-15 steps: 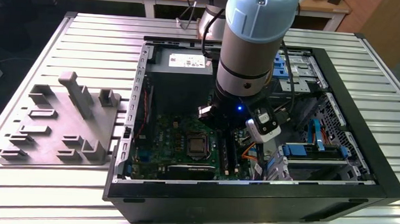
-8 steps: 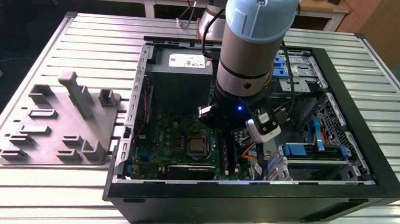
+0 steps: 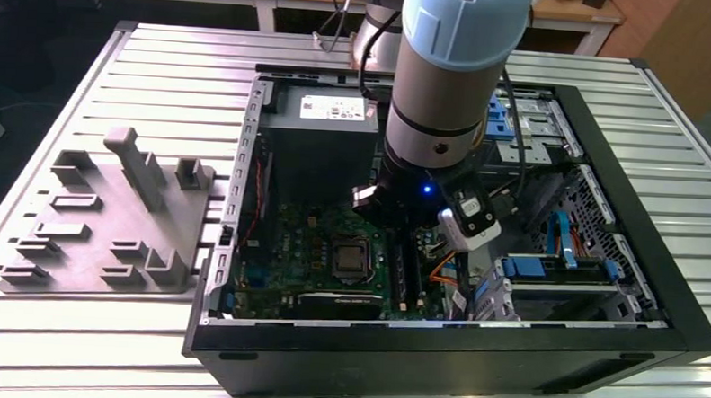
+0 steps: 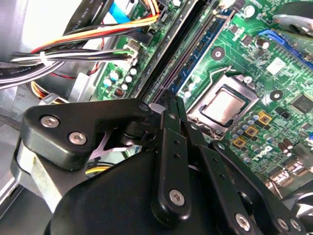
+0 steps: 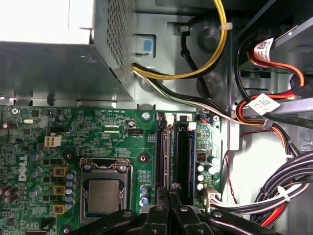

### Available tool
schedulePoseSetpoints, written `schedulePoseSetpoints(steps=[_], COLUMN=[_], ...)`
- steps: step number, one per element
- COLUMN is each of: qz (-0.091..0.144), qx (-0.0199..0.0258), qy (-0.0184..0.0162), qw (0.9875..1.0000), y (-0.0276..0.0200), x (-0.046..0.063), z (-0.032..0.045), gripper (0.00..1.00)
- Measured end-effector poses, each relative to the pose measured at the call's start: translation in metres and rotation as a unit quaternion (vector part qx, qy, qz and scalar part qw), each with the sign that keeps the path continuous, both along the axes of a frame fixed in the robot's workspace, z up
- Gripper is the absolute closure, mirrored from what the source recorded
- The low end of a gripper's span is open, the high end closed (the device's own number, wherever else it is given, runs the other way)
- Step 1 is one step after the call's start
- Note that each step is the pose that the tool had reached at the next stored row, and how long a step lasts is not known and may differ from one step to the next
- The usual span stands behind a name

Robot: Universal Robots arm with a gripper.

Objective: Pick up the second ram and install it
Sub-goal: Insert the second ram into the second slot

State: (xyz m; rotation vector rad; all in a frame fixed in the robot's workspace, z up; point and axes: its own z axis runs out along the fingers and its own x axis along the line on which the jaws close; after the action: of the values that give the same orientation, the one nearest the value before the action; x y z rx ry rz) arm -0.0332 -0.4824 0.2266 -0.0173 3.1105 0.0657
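In both wrist views my gripper (image 5: 169,188) (image 4: 171,100) is shut low over the green motherboard (image 5: 112,132). Its black fingertips (image 5: 163,192) sit right over the long black slot rails (image 5: 185,152) beside the processor socket (image 5: 104,195). The second ram (image 5: 166,152) shows edge-on as a thin dark strip. It runs out from between the fingertips, in line with the rail nearest the socket. How deep it sits in the rail is hidden by the fingers. In the exterior view the arm (image 3: 438,95) reaches down into the open computer case (image 3: 642,220).
A grey moulded fixture tray (image 3: 102,224) lies on the slatted table at the exterior view's left of the case. Bundles of black, yellow, orange and red cables (image 5: 274,186) crowd the side of the rails away from the socket. The metal power supply box (image 5: 58,63) stands past the board's edge.
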Motion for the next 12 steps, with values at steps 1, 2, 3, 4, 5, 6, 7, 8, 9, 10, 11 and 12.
schedulePoseSetpoints(steps=[1,2,3,4,5,6,7,8,9,10,11,12], qz=[-0.003,-0.006,-0.010,-0.012,-0.015,-0.016,-0.017,-0.017,-0.018,-0.018,-0.018,-0.019], qx=[-0.0001,-0.0002,-0.0002,-0.0002,-0.0002,-0.0002,-0.0002,-0.0002,-0.0001,-0.0001,0.0000,0.0000], qy=[0.0000,0.0000,0.0001,0.0000,0.0000,0.0000,0.0000,0.0000,0.0000,0.0000,0.0000,0.0000], qw=[1.0000,1.0000,1.0000,0.9999,0.9999,0.9999,0.9999,0.9999,0.9998,0.9998,0.9998,0.9998], y=[0.0000,-0.0001,-0.0001,-0.0001,-0.0001,0.0000,-0.0001,0.0000,0.0000,0.0000,0.0000,0.0000], x=[0.0001,0.0002,0.0004,0.0007,0.0009,0.0012,0.0012,0.0013,0.0013,0.0013,0.0014,0.0014], z=[-0.0001,-0.0002,-0.0004,-0.0005,-0.0006,-0.0007,-0.0007,-0.0008,-0.0009,-0.0011,-0.0017,-0.0023], gripper=[0.92,0.92,0.92,0.92,0.92,0.92,0.92,0.92,0.92,0.92,0.92,0.92])
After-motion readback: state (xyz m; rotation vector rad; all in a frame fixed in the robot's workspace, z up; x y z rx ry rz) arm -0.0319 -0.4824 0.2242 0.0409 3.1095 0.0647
